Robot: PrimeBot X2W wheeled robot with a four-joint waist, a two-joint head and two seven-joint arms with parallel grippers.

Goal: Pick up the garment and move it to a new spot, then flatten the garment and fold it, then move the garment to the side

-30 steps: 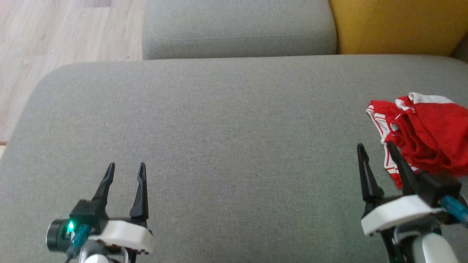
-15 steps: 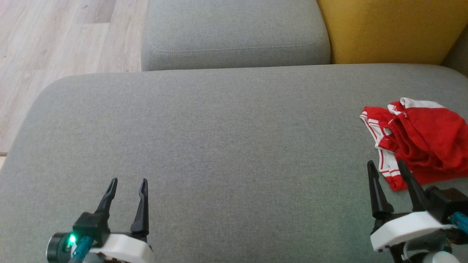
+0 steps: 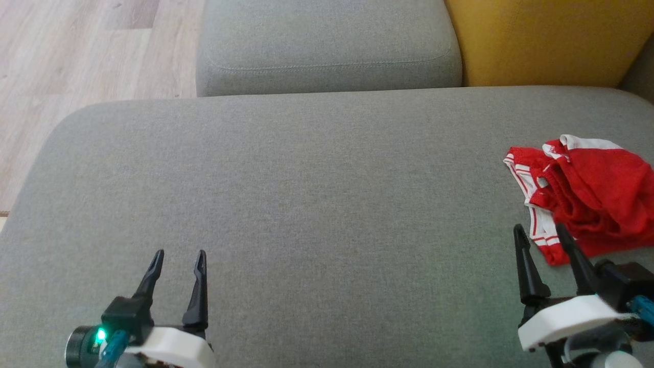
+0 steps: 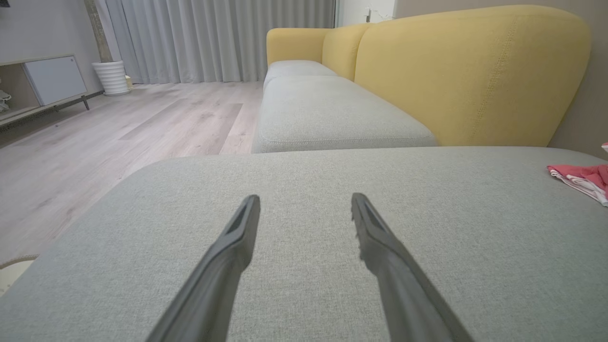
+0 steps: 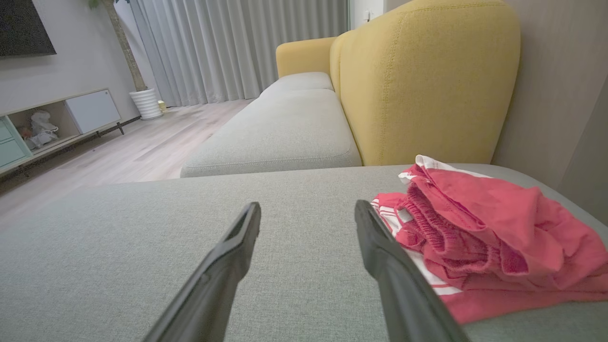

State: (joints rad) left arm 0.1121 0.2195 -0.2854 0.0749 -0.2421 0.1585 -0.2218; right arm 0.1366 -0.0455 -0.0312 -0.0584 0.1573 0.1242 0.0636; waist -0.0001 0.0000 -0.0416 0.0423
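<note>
The garment (image 3: 587, 191) is a crumpled red piece with white stripes, lying at the right edge of the grey cushion (image 3: 317, 194). It shows close up in the right wrist view as a bunched heap (image 5: 479, 232), and small at the far right of the left wrist view (image 4: 582, 178). My right gripper (image 3: 539, 230) is open just in front of the garment's near-left corner, with nothing between its fingers (image 5: 237, 237). My left gripper (image 3: 179, 254) is open over bare cushion at the lower left, far from the garment, and holds nothing (image 4: 306, 199).
A second grey seat cushion (image 3: 327, 46) lies beyond the big one. A yellow backrest (image 3: 552, 41) rises at the upper right. Wooden floor (image 3: 76, 61) runs along the left. A low white cabinet (image 5: 71, 114) and curtains (image 5: 237, 47) stand across the room.
The head camera has tilted, so the whole picture shifted down. My right gripper has drawn back a little from the garment. The garment stayed put, and my left gripper also drew back a little.
</note>
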